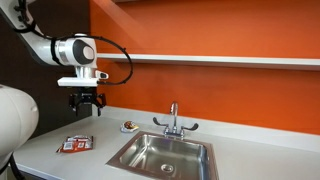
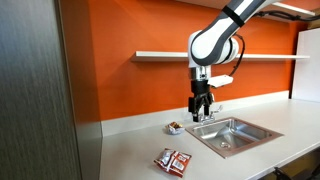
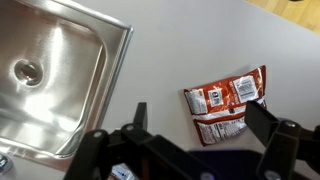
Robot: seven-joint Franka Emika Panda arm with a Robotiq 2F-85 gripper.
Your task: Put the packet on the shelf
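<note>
One packet [image 3: 225, 100] flat on counter [image 1: 255, 150], long axis slanting across wrist view | hand [image 1: 86, 103] wide, empty

Legible text, brands, numbers, signs: none that you can read.

- Item 1: the packet [image 3: 228, 103], wrist view. The red wrapper carries white panels with dark rows of small print. The characters are too blurred to make out, so you get no brand name or number from it.
- Item 2: the same packet in both exterior views [image 1: 75, 145] [image 2: 173, 160]. You see white marks only, far too small to read.
- Item 3: the small red-and-white object [image 1: 129, 126] by the wall. You can resolve no lettering on it.
</note>
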